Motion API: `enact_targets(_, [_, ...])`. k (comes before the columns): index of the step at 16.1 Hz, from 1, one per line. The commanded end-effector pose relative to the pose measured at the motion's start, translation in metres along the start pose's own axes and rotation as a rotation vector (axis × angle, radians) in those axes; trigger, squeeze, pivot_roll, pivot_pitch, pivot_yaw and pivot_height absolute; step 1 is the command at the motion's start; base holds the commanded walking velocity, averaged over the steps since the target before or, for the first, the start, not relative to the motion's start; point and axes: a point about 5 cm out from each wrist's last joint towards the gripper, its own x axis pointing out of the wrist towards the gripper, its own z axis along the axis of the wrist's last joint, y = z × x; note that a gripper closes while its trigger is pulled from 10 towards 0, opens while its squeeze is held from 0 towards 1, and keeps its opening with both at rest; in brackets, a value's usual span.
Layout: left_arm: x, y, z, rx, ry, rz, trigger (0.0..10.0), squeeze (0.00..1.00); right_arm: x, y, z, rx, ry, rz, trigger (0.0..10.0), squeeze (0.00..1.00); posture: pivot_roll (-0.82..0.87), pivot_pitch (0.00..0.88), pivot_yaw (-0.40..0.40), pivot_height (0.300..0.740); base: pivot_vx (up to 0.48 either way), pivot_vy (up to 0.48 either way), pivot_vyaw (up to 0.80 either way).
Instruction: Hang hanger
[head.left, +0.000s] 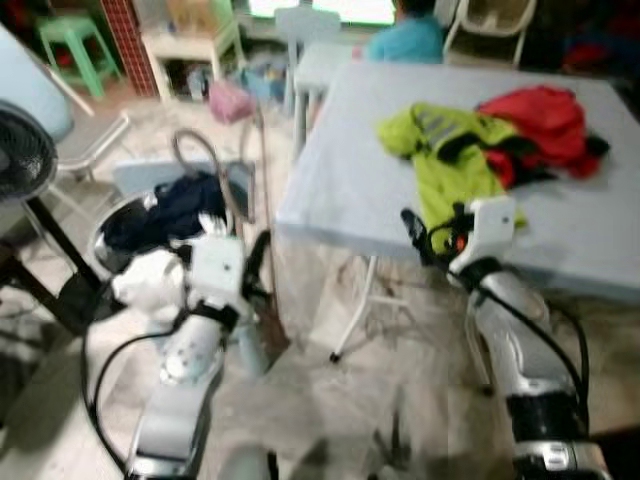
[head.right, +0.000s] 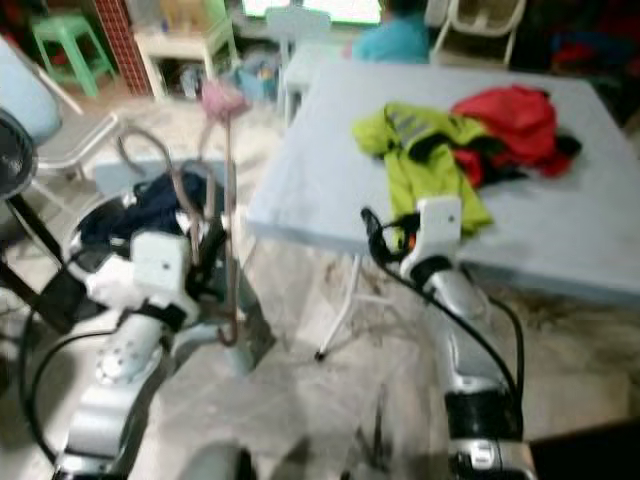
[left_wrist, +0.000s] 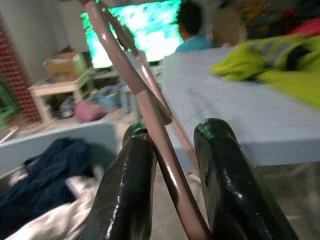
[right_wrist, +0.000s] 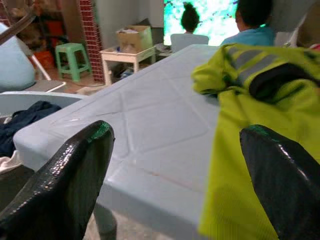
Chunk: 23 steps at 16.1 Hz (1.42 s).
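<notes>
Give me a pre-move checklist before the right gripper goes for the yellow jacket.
1. Hanger held in left gripper: ok, rod sits between the fingers.
2. Right gripper open: ok, fingers spread wide.
3. Right gripper lined up with yellow jacket: ok, jacket hem lies just ahead at the table edge.
4. Red jacket apart from the yellow one: not ok, they overlap.
5. Person away from the arms: ok, beyond the table's far side.
</notes>
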Motion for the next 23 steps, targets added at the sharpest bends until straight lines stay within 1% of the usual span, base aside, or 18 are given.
enact_targets(1, [0.003,0.001,0.006,-0.004,-0.018,-0.008,10.0,0.00,0.001,-0.001,0.003,0.000,-0.006,-0.001,10.0,0.00,0.03,0.045,-0.029,0.740,0.000,0.311,0.00])
enact_targets(10, [0.004,0.001,0.006,-0.022,-0.012,-0.028,10.0,0.00,0.002,0.000,0.004,0.004,-0.007,0.009,10.0,0.00,0.02,0.044,-0.029,0.740,0.000,0.480,0.00])
enact_targets(13, [0.004,0.000,0.006,-0.021,-0.010,-0.034,10.0,0.00,0.002,0.000,0.004,-0.001,-0.007,0.006,10.0,0.00,0.02,0.041,-0.028,0.740,0.000,0.480,0.00])
enact_targets(16, [0.005,0.001,0.005,-0.020,-0.007,-0.034,10.0,0.00,0.002,-0.003,0.004,-0.030,-0.008,-0.022,10.0,0.00,0.02,0.039,-0.028,0.740,0.000,0.480,0.00])
enact_targets(18, [0.005,0.000,0.005,-0.018,-0.004,-0.037,10.0,0.00,0.003,-0.004,0.003,-0.027,0.004,-0.023,10.0,0.00,0.02,0.039,-0.027,0.740,0.000,0.480,0.00])
enact_targets(21, [0.004,-0.002,0.003,-0.005,0.009,-0.066,10.0,0.00,0.002,-0.006,0.002,-0.069,0.014,-0.022,10.0,0.00,0.02,0.039,-0.027,0.740,0.000,0.480,0.00])
enact_targets(23, [0.002,-0.004,-0.004,0.011,0.056,-0.169,10.0,0.00,0.003,-0.012,0.003,-0.187,0.031,-0.036,10.0,0.00,0.02,0.041,-0.025,0.740,0.000,0.000,0.00])
